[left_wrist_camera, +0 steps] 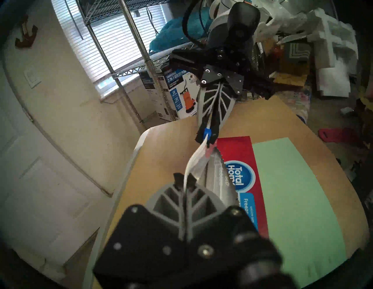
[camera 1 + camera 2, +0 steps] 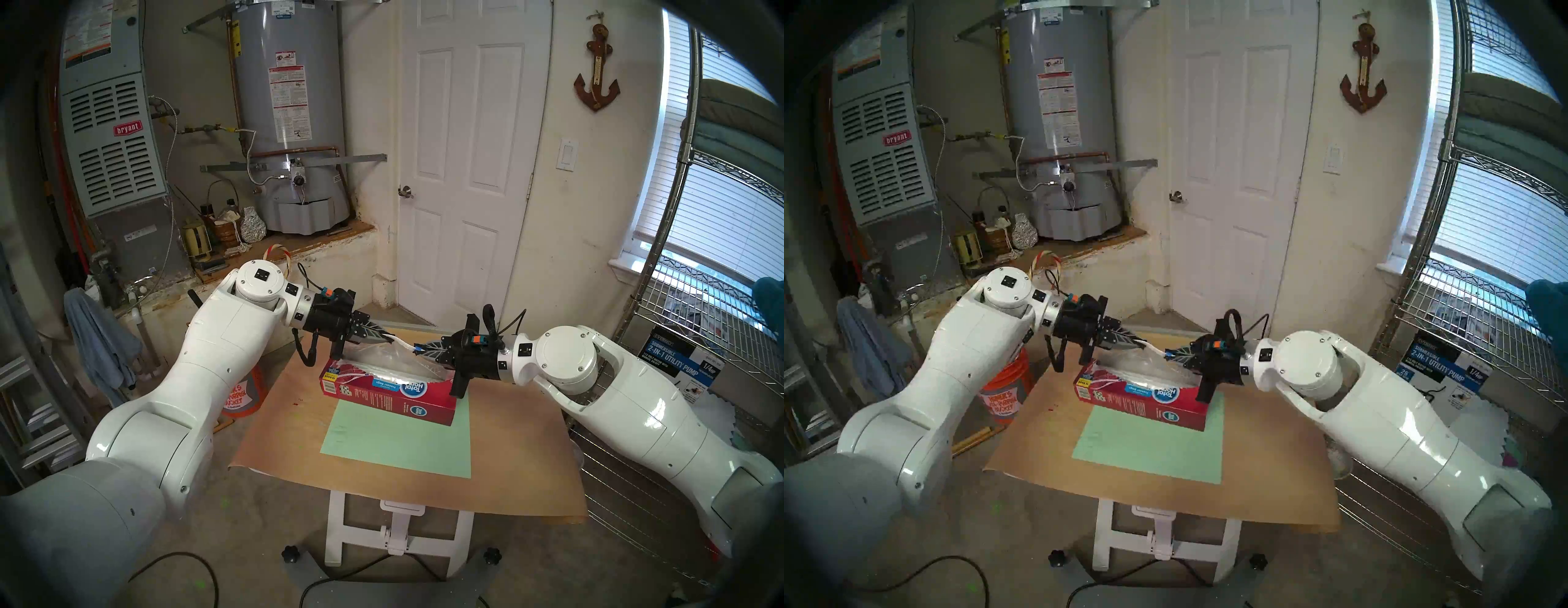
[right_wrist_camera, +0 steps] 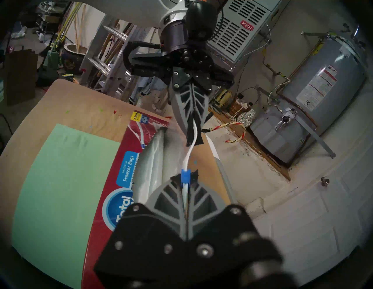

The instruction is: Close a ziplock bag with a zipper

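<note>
The clear ziplock bag [image 2: 382, 361] rises out of a red freezer-bag box [image 2: 394, 399] on the table, and its white top strip [image 1: 196, 159] is stretched between my two grippers. My left gripper [image 2: 384, 337] is shut on the strip's left end; its tips [image 1: 184, 179] pinch the white band. The blue zipper [image 3: 185, 176] sits on the strip about a hand's width to the right, pinched at the tips of my shut right gripper [image 2: 420, 349]. The strip runs on between that gripper's fingers [image 3: 171, 201]. Both grippers hover above the box, pointing at each other.
The box lies across the far edge of a green sheet [image 2: 403, 437] on the brown-paper-covered table [image 2: 509, 467]. A wire shelf [image 2: 700, 339] stands to the right, with an orange bucket [image 2: 1004, 395] on the floor at the left and a door [image 2: 462, 170] behind.
</note>
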